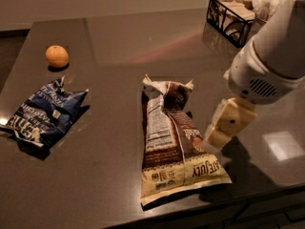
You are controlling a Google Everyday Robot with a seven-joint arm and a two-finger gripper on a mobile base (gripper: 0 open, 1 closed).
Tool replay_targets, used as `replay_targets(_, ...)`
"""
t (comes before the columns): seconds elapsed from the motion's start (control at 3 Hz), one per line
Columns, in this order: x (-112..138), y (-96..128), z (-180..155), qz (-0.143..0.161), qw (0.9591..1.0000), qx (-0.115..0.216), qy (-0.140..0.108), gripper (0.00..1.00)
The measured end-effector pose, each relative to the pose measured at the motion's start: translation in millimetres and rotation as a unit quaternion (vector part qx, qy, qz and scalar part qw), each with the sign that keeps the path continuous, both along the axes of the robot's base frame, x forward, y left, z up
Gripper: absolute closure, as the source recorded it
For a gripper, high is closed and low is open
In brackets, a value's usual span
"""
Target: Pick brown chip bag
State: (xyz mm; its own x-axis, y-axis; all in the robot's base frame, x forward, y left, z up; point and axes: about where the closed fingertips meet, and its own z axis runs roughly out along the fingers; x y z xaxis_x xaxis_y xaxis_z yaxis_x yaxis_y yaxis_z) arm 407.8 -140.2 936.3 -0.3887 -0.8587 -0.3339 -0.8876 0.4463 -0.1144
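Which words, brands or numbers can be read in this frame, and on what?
"LATE JULY": on the brown chip bag, at its lower end, beside the tool.
Nutrition label on that bag: too small to read.
White lettering on the blue bag: not legible.

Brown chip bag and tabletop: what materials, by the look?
Brown chip bag: seems thin foil or plastic film, slightly glossy; creased body, crumpled top. Table: dark, smooth, semi-gloss, maybe stone or laminate; it reflects light patches. Gripper, just right of the bag in view: cream, matte, likely plastic.
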Motion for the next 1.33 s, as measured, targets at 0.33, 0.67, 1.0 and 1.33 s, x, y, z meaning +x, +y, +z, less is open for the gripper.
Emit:
replay_targets(0.33,-2.8,20.6,-15.2,0.002,0.9999,0.006,0.013,0.0)
replay_targets(0.67,-0.5,48.3,-24.6,-0.004,0.9999,0.012,-0.005,0.0)
replay_targets(1.0,7.7,58.6,-28.6,-0.024,0.9995,0.011,-0.016,0.0)
replay_targets(1.33,7.6,70.1,-34.3,-0.023,0.9997,0.006,-0.01,0.0)
